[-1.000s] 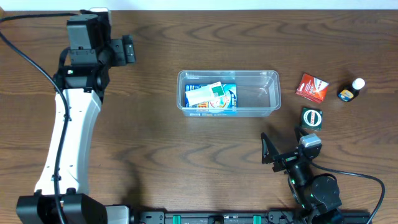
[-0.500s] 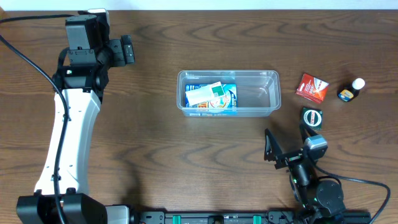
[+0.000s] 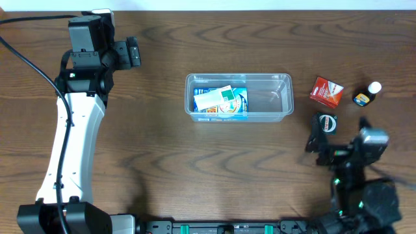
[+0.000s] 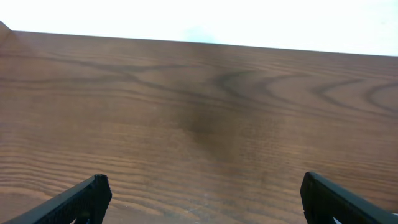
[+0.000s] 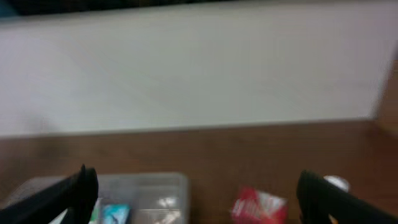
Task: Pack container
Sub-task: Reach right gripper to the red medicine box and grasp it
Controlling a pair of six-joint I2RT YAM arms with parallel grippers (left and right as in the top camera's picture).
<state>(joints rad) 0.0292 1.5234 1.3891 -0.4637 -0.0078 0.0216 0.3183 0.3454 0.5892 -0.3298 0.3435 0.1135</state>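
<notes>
Left fingers [image 4: 81,200]: we find them spread wide with nothing held. Only bare table [image 4: 205,112] shows between and beyond them in the wrist view.

Right fingers [image 5: 69,198]: also spread wide, gripping nothing. This wrist view is blurred, so we report fine detail from it with reserve.

The container [image 3: 270,105] stands upright on the table, ahead of the right fingers and towards their left-hand tip. The right wrist view shows its clear wall [image 5: 152,190] low in frame beside that tip. From overhead it lies well apart from the left fingers [image 3: 133,52], off to their right.

Contents: a blue carton [image 3: 224,102] with a white and green face lies flat in the container's left half. The right half shows only clear plastic.

Loose items outside the container, all near the right fingers [image 3: 316,140]:
- a small dark green box with a white ring on it, just beside the left-hand tip in the overhead view. They do not touch.
- a red box [image 3: 325,91], ahead of the fingers and just right of the container — apart from its rim.
- a small bottle [image 3: 367,95] with a white cap, ahead towards the right-hand tip.
</notes>
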